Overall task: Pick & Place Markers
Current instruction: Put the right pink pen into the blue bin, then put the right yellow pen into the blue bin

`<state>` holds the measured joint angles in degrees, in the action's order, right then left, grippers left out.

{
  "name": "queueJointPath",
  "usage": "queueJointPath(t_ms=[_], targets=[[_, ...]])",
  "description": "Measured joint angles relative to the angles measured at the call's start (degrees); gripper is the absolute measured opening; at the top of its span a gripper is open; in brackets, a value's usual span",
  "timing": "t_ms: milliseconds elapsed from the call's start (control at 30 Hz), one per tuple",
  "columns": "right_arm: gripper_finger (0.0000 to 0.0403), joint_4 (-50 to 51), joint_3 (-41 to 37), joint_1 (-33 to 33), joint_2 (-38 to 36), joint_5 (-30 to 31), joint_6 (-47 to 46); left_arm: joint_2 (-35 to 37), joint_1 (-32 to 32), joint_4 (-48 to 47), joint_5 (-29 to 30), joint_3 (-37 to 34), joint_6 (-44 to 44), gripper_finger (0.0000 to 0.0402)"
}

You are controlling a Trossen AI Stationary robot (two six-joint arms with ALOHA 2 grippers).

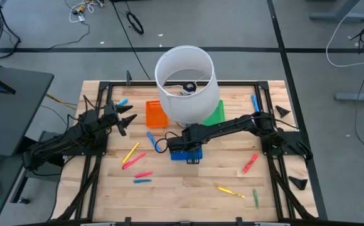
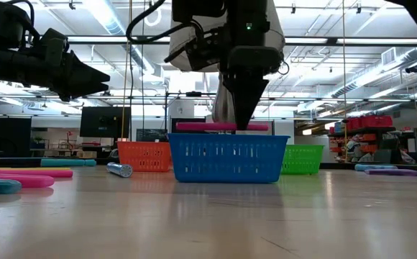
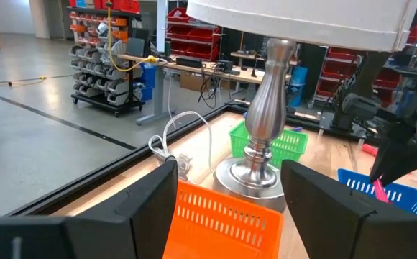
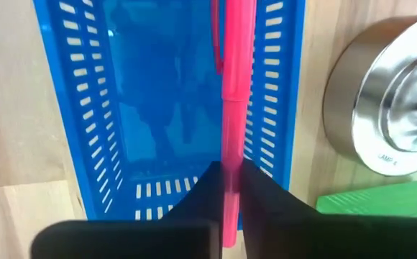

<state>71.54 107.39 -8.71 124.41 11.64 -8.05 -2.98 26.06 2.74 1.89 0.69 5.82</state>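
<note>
Closest to the right wrist camera, the right tool point(image 4: 230, 188) is clenched on a pink marker point(image 4: 234, 93), its two dark fingers pinching the shaft near one end. The marker lies level, just above the rim of the blue tray point(image 4: 86, 108), running along one long wall rather than over the middle; the low view shows it horizontal at the tray's top edge point(image 2: 226, 126), not yet down inside.

The step in hand appears to be placing this marker in the tray. To do it well, the marker would best be shifted a little toward the tray's centre so that both ends clear the walls, then lowered until it sits below the rim before the fingers part; a release from here risks it landing across the wall and rolling out onto the tabletop point(image 1: 188, 182).

The right arm reaches in from the right side, stretched low across the tabletop toward its middle, wrist turned down so the tool hangs vertically over the tray, just beside the lamp point(image 1: 185, 85). The orange tray point(image 1: 156, 114) and green tray point(image 1: 216, 114) sit on either side of the lamp base.

The left tool point(image 1: 127, 117) waits at the left edge, raised off the tabletop, fingers spread and holding nothing. Other markers point(image 1: 135, 157) lie scattered across the wood.
</note>
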Motion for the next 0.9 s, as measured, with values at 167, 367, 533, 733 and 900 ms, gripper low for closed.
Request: queueJointPath(t_ms=[167, 367, 533, 733, 900], targets=[[0.0039, -0.19, 0.0, 0.0, -0.01, -0.02, 0.2, 0.0, 0.0, 0.0, -0.02, 0.0, -0.02, 0.0252], [0.0063, -0.17, 0.0, 0.0, -0.01, -0.04, -0.28, 0.0, 0.0, 0.0, -0.02, 0.0, -0.02, 0.0252], [0.0085, -0.11, 0.0, 0.0, -0.01, -0.04, -0.41, 0.02, 0.01, 0.0, -0.01, -0.01, 0.0, 0.0252], [0.0121, -0.17, 0.0, -0.02, -0.01, -0.04, -0.46, 0.01, 0.01, 0.0, -0.01, 0.0, 0.0, 0.0252], [0.0145, -0.17, 0.0, -0.02, -0.01, -0.04, -0.28, 0.01, 0.02, 0.0, -0.01, -0.01, -0.01, 0.0252]])
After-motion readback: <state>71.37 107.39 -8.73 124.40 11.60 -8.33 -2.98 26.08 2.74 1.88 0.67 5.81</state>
